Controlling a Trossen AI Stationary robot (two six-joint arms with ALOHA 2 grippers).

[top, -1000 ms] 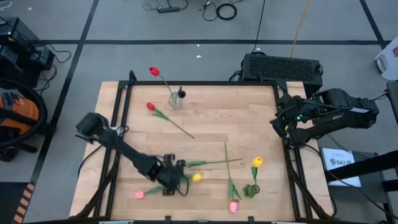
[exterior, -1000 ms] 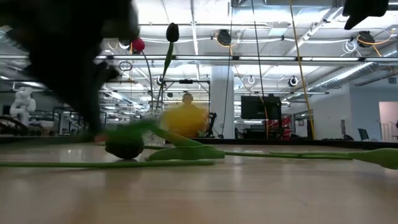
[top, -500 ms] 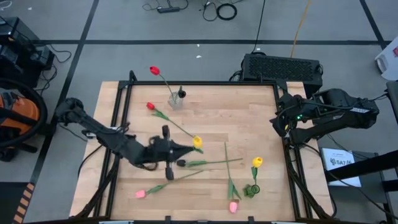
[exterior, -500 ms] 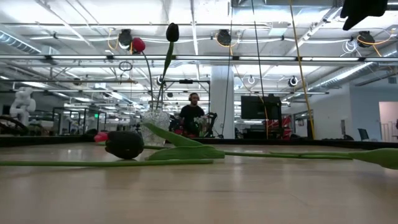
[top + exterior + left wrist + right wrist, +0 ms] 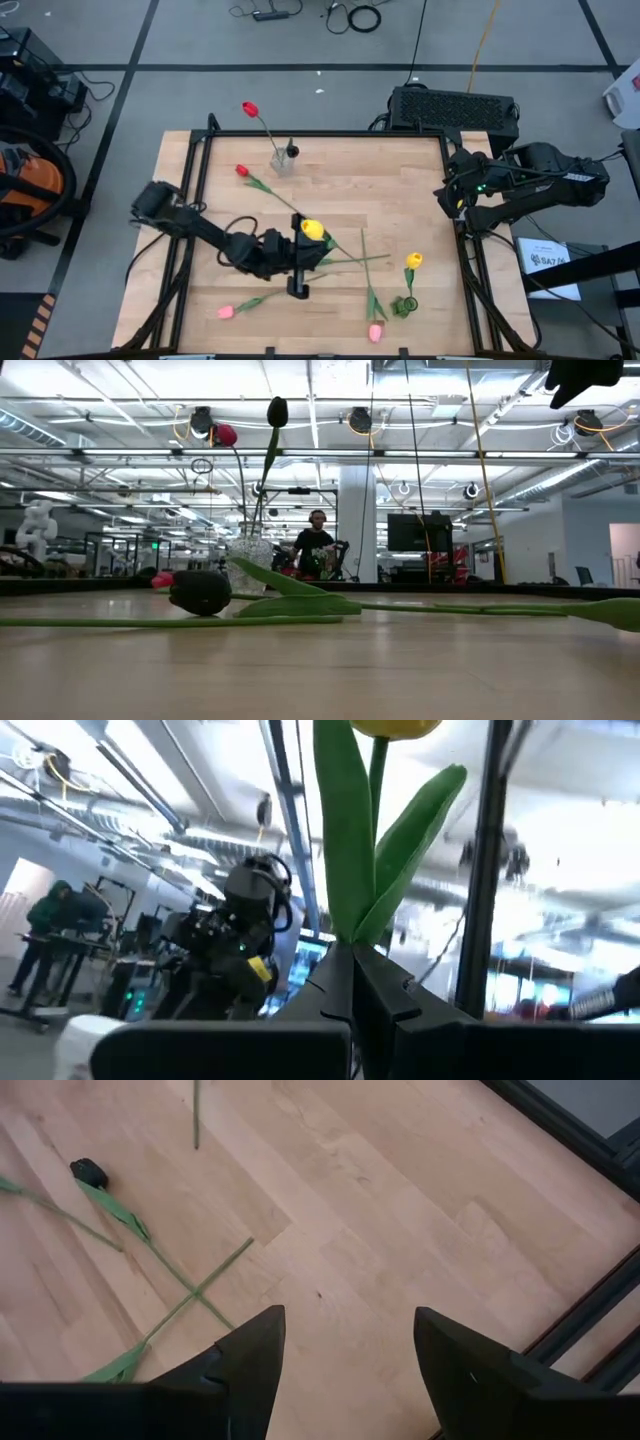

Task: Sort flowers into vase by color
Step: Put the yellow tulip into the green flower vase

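Observation:
My left gripper [image 5: 303,240] is over the table's middle, shut on a yellow tulip [image 5: 312,229]; in the left wrist view its head [image 5: 395,726] and green leaves stand beyond the fingertips [image 5: 352,952]. A clear vase [image 5: 283,162] near the far edge holds a red tulip [image 5: 248,112] and a dark one [image 5: 292,152]. A small vase [image 5: 405,305] holds another yellow tulip [image 5: 412,261]. A red tulip [image 5: 241,171], two pink ones [image 5: 224,312] [image 5: 376,333] and a dark head [image 5: 200,592] lie on the wood. My right gripper [image 5: 345,1330] hangs open at the right edge. My left gripper pinches the yellow tulip's stem just under the leaves [image 5: 352,935], between its two fingertips. The leaves and head rise out of the fingertips. The flower is lifted clear of the table.
Loose green stems cross the near right part of the table [image 5: 345,262]. A black frame [image 5: 205,140] borders the wooden top. Bare wood lies between the clear vase and the right arm [image 5: 520,185]. A person [image 5: 315,545] stands in the room beyond.
My left gripper has carried the yellow tulip up from the table near the near edge toward the middle, turning its wrist as it went. The tulip, which lay on the wood, is now lifted clear. In the low view the gripper has gone from sight.

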